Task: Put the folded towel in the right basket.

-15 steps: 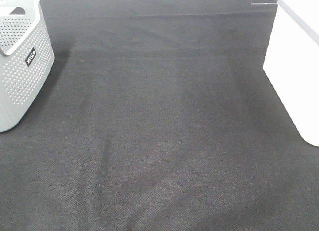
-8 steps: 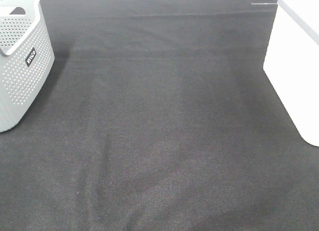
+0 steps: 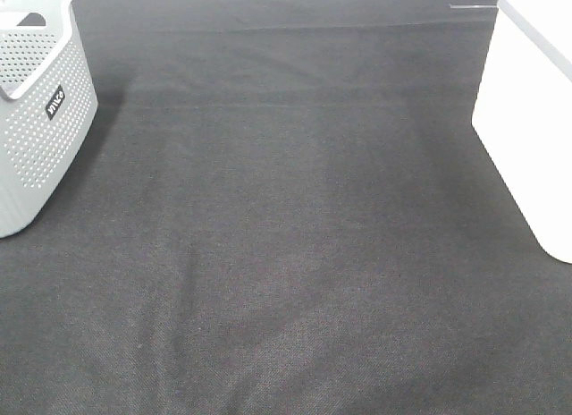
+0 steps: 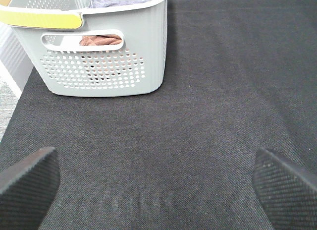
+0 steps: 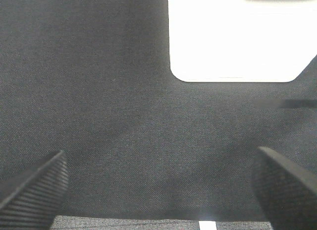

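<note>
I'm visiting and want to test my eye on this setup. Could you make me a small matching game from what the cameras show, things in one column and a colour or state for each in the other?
Things:
1. perforated basket
2. right basket
3. table cloth
4. left gripper

Colour or state:
A. dark, almost black
B. plain white, smooth sides
C. jaws wide apart, holding nothing
D. pale grey, with cloth showing inside

Pairs: 1-D, 2-B, 3-A, 4-C

A dark woven cloth (image 3: 295,218) covers the table under even light, creased faintly across.
</note>
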